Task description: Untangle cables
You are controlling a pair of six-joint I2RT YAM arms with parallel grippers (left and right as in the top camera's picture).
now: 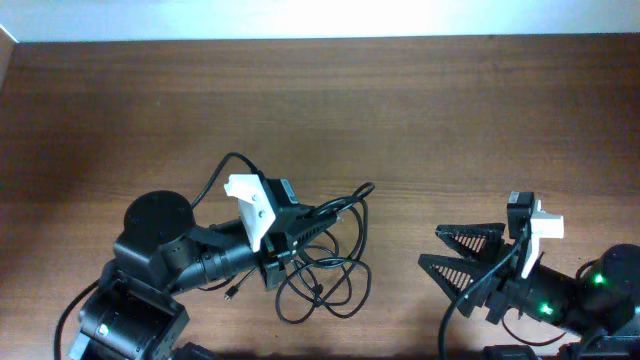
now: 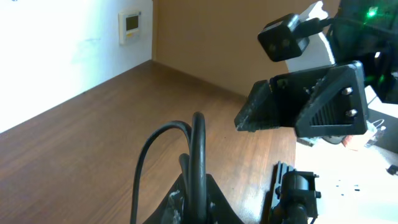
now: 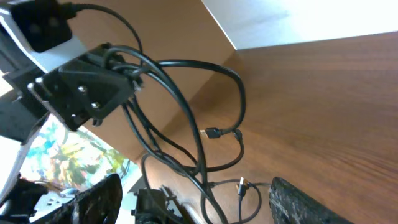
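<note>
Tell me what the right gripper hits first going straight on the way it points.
Likely the cable loops held by the left gripper; the open right gripper points straight at them, though height is unclear.

Overhead view. Table: mid-brown wood with fine lengthwise grain, paler under glare toward the far edge. Wall: a plain white band. Cables: uniformly black, unpatterned. Left gripper and right gripper: matt black. The right one's triangular fingers carry a ribbed, cross-hatched texture. Wrist camera mounts: white against the black arms. Indicator lights on the right arm: bright green. Left wrist view: wall panel, white with a yellowish screen. Right wrist view: blurred patch of blue, yellow and green; the thing itself cannot be made out.
</note>
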